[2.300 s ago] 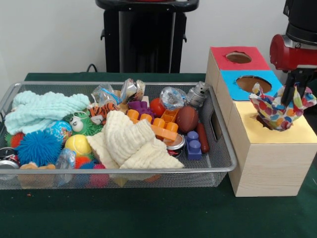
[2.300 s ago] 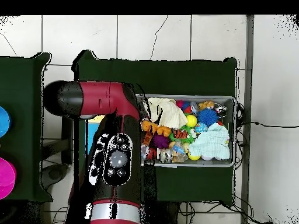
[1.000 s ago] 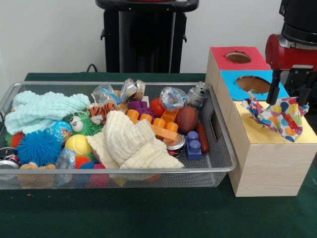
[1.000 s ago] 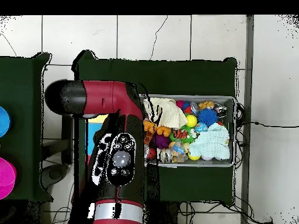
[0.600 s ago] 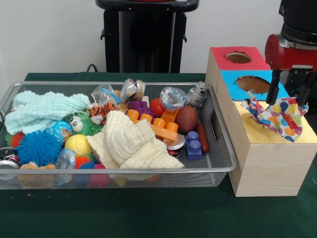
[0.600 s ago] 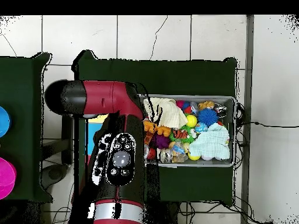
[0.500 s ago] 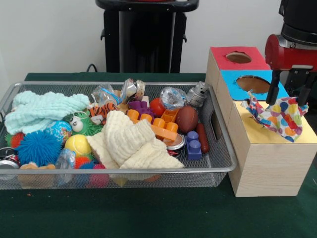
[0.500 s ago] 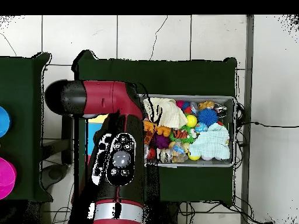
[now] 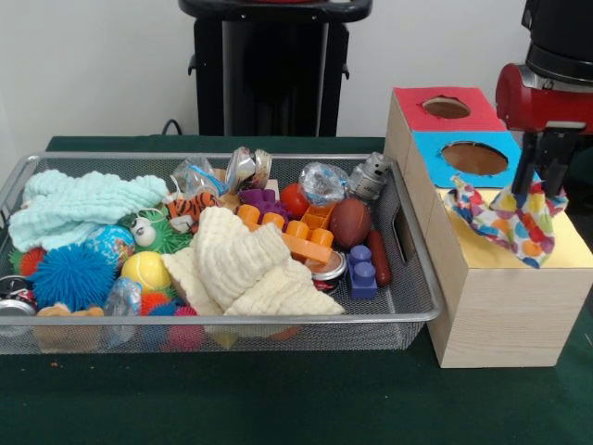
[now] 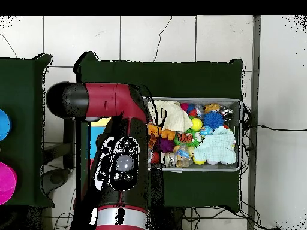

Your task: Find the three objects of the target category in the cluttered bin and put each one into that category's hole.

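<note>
A white fabric bundle point(image 9: 508, 225) with red, blue, yellow and green patches lies crumpled on the yellow face point(image 9: 570, 250) of the pale wooden box, covering its hole. My gripper point(image 9: 542, 190) hangs over it at the right of the front view. Its fingers are half open, with their tips at the fabric. The wire mesh bin point(image 9: 232, 322) stands left of the box, full of toys; it also shows in the overhead view point(image 10: 240, 133). No other patterned bundle shows in the bin. In the overhead view my arm point(image 10: 120, 168) hides part of the box and the gripper.
The bin holds a cream muslin cloth point(image 9: 246, 269), a mint-green cloth point(image 9: 79, 204), an orange block piece point(image 9: 296, 236), a brown ball point(image 9: 349, 222), a blue spiky ball point(image 9: 72, 275) and several small toys. The blue-faced hole point(image 9: 474, 158) and red-faced hole point(image 9: 447, 108) lie behind the yellow face.
The gripper let the bundle go on the yellow face and stood open over it. Now its fingers are half open at the fabric, which has bunched up and sunk lower.
</note>
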Tool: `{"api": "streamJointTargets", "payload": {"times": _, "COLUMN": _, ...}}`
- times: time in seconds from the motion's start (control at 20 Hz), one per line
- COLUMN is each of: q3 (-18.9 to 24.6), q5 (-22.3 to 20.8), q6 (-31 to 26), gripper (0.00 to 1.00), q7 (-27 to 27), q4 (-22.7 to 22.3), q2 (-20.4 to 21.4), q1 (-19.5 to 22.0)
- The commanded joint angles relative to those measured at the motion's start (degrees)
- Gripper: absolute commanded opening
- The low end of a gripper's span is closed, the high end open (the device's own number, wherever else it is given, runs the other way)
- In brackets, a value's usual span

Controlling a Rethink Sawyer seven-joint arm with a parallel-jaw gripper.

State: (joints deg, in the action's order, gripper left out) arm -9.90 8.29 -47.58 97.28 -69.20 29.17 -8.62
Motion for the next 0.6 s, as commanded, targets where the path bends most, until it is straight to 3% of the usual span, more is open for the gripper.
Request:
{"api": "streamJointTargets", "payload": {"times": 0.05, "q3": 2.79, "q5": -0.69, "q6": -3.25, "gripper": 0.0, "q7": 7.57, "q4": -2.08, "q2": -0.52, "q1": 0.99}}
{"api": "streamJointTargets", "payload": {"times": 0.6, "q3": 2.88, "q5": -1.19, "q6": -2.63, "gripper": 0.0, "q7": 6.71, "q4": -0.52, "q2": -1.09, "q1": 1.33}}
